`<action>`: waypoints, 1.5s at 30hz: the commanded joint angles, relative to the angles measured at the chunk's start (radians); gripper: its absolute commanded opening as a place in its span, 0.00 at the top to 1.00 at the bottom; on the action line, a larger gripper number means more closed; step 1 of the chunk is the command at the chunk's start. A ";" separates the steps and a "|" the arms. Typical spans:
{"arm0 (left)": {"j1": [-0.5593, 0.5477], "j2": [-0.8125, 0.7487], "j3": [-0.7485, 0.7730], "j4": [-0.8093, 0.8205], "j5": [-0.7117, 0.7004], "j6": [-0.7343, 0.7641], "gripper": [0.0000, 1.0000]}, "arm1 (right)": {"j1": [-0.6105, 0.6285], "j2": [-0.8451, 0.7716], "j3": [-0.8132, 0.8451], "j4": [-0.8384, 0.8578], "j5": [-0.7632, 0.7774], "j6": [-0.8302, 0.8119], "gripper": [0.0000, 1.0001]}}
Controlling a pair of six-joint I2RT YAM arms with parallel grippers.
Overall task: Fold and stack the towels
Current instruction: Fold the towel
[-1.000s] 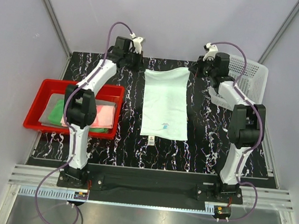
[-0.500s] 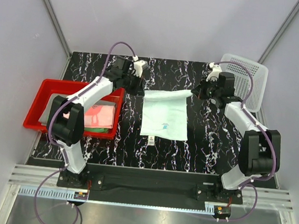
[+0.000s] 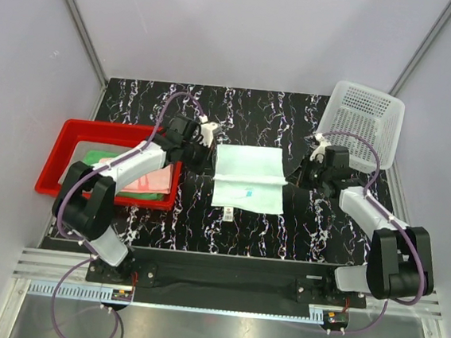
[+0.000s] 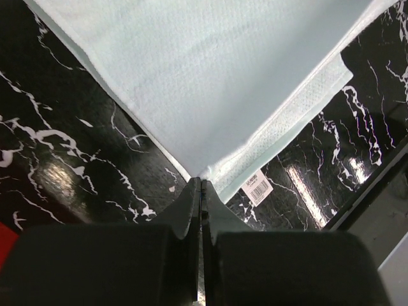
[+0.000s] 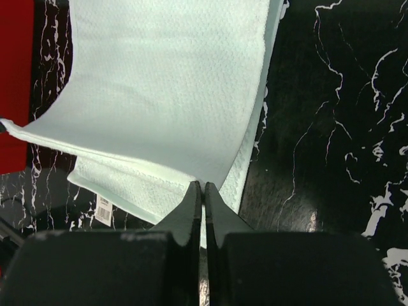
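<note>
The pale mint-green towel (image 3: 247,177) lies on the black marbled table, its far half held folded over towards the near half. My left gripper (image 3: 209,153) is shut on its left far corner (image 4: 199,173). My right gripper (image 3: 295,176) is shut on its right far corner (image 5: 204,182). In both wrist views the held layer hangs above the lower layer, whose white barcode tag (image 4: 257,187) sticks out at the near edge. The salmon-pink towel (image 3: 151,179) and the bright green towel (image 3: 97,157) lie in the red tray. The grey towel is mostly hidden.
The red tray (image 3: 67,134) stands at the left of the table, next to my left arm. The white perforated basket (image 3: 364,118) stands at the back right. The table's near edge (image 3: 225,253) runs in front of the towel.
Both grippers have pulled the towel's far edge towards the near edge, from the back of the table to its middle. The towel now shows about half its earlier length.
</note>
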 commanded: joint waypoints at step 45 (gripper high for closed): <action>-0.176 0.031 -0.193 0.091 -0.211 -0.379 0.67 | 0.059 0.035 -0.120 -0.147 0.129 0.301 0.77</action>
